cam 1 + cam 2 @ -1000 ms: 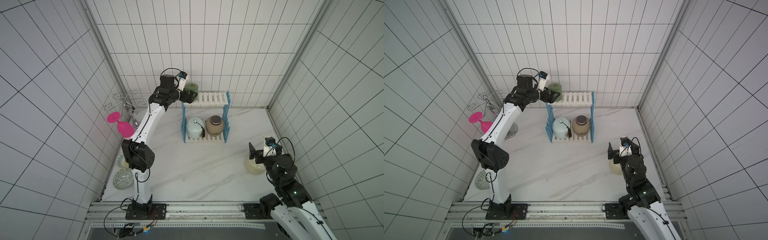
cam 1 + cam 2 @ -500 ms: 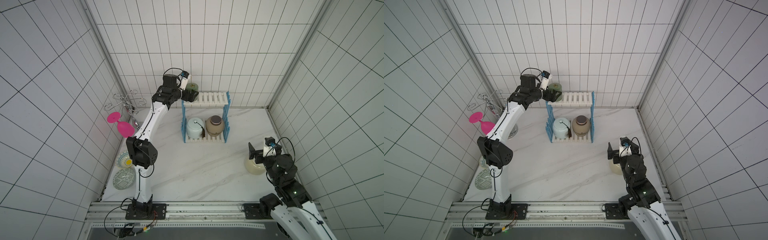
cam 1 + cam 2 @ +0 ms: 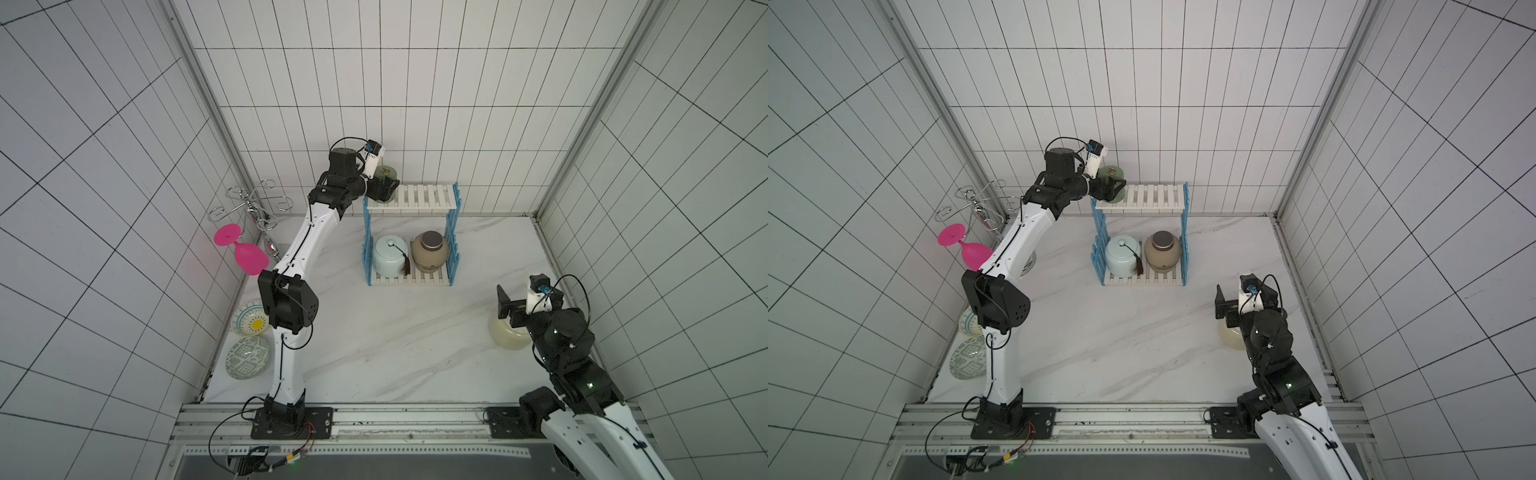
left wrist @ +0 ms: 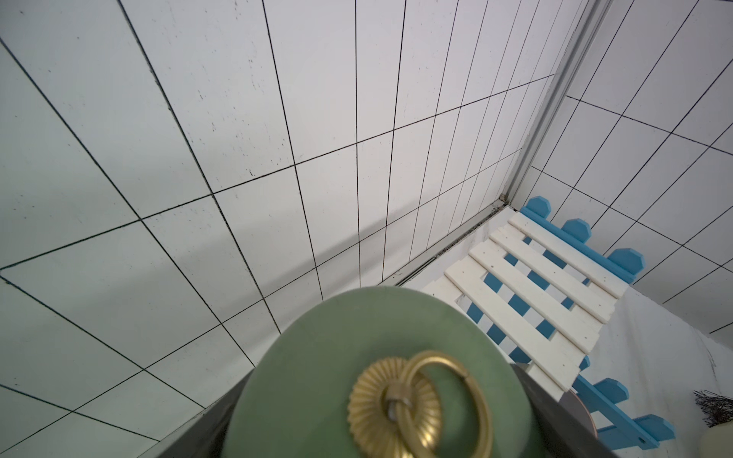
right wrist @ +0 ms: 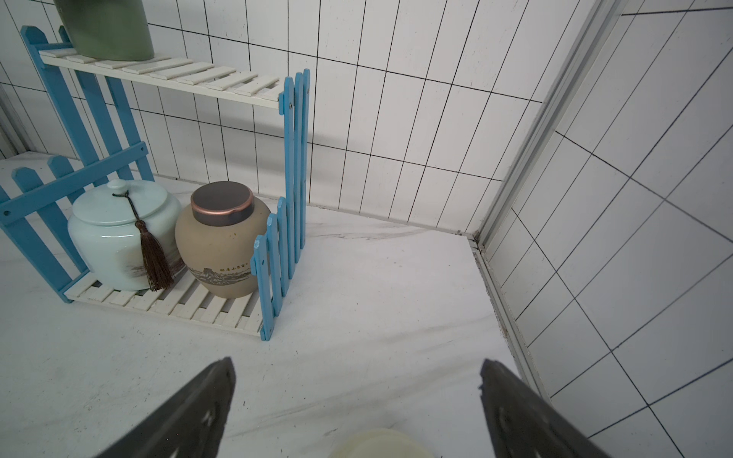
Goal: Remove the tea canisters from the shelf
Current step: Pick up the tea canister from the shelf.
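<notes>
The sage-green tea canister [image 3: 385, 171] [image 3: 1111, 171] stands at the left end of the shelf's [image 3: 419, 195] top board. My left gripper [image 3: 386, 189] [image 4: 380, 380] has its dark fingers [image 4: 222, 412] on either side of it, close against the lid [image 4: 357, 337]. Whether they press on it I cannot make out. On the bottom board sit the pale-blue jar [image 3: 388, 254] [image 5: 107, 238] and the tan-brown jar [image 3: 430, 251] [image 5: 218, 246]. The cream jar [image 3: 507, 334] [image 5: 380, 444] stands on the table at the right. My right gripper [image 3: 519, 291] [image 5: 357, 376] hangs open just above it, holding nothing.
A chrome curly-armed stand [image 3: 249, 203] with a pink glass [image 3: 243, 253] hanging from it is at the left wall. Two patterned bowls [image 3: 249, 318] [image 3: 248, 357] lie by the left arm's base. The shelf backs onto the tiled rear wall.
My left arm has reached further over the shelf's top board, bringing its fingers around the green canister, and the jaws have narrowed a little. The right arm has not moved.
</notes>
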Controlling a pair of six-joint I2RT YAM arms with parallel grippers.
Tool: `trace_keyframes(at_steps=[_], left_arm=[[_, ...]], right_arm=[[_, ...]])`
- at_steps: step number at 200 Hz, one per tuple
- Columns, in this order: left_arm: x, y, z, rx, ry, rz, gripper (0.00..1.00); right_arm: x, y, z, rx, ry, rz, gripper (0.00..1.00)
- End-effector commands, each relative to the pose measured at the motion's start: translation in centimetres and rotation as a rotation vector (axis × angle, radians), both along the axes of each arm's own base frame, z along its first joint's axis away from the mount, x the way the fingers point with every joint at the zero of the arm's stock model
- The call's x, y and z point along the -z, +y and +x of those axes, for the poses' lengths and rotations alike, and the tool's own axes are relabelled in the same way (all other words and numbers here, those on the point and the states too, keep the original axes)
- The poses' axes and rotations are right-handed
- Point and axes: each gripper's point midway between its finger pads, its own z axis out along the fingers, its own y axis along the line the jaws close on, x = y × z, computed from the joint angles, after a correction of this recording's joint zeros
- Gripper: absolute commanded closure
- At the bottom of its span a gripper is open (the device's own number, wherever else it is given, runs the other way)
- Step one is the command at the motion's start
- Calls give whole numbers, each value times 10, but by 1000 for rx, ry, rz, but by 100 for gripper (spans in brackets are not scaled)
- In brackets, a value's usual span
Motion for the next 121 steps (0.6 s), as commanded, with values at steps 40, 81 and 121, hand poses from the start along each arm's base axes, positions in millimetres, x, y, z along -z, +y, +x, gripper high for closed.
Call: trace_keyframes(at_steps=[40,81,121], left_arm=[[-12,-14,-3,61,-53,-12,33],[-21,-14,-9,70,-68,-12,37],[-42,-19,-27,107,-125,-7,38]], right_arm=[[2,-3,1,12,-13,-2,1],[2,-3,1,11,-13,-2,1],[2,-3,1,11,-15,-2,1]])
